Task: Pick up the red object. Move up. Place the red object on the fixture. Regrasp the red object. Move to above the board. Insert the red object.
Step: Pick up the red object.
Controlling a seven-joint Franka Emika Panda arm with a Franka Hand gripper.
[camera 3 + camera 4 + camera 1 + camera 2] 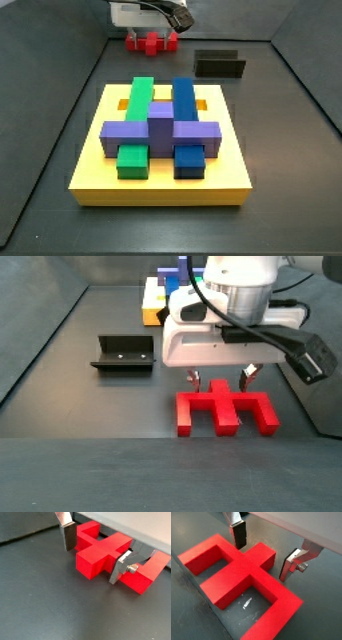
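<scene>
Hovering low with its fingers apart, the gripper (221, 380) is straddling the centre stub of the red object (226, 413), which is lying flat on the dark floor (80, 461), right of the fixture (123, 354).

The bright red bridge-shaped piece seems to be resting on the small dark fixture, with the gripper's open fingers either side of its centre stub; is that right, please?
Not quite: the bright red bridge-shaped piece lies on the dark floor, apart from the small dark fixture, as a side view shows. The rest holds: the gripper is down at the piece, its open fingers standing either side of the centre stub.
</scene>
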